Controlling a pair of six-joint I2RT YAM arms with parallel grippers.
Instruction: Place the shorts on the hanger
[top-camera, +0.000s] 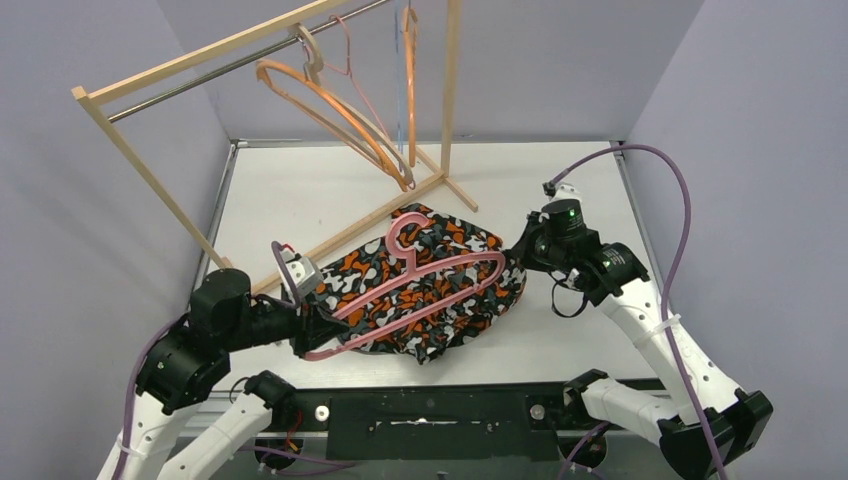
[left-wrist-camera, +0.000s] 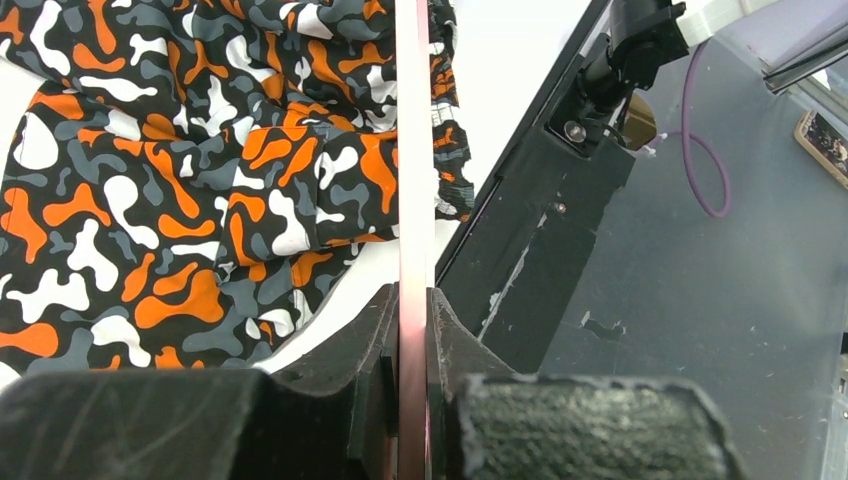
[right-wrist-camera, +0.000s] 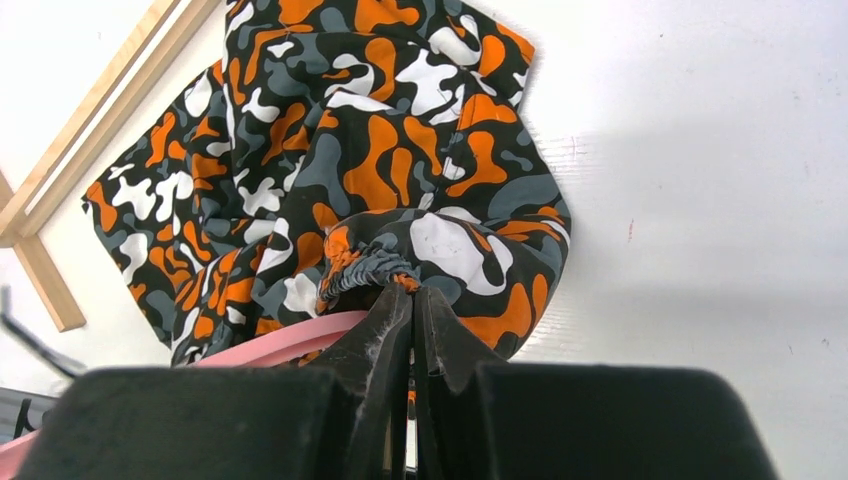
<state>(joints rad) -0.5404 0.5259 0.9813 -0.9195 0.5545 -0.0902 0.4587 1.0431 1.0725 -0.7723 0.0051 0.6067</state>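
The camouflage shorts (top-camera: 420, 300) lie bunched on the table. The thick pink hanger (top-camera: 425, 277) is held in the air above them, hook toward the rack. My left gripper (top-camera: 312, 328) is shut on the hanger's left end; in the left wrist view the pink bar (left-wrist-camera: 412, 180) runs up from between the jaws, with the shorts (left-wrist-camera: 180, 180) to the left. My right gripper (top-camera: 520, 262) is shut on the shorts' gathered edge (right-wrist-camera: 375, 265) at their right side, beside the hanger's right end (right-wrist-camera: 270, 345).
A wooden rack (top-camera: 215, 55) with a metal rail stands at the back left, holding orange hangers (top-camera: 330, 110) and a thin pink wire hanger (top-camera: 362, 85). Its base bar (top-camera: 350, 235) lies just behind the shorts. Grey walls enclose the white table (top-camera: 560, 340).
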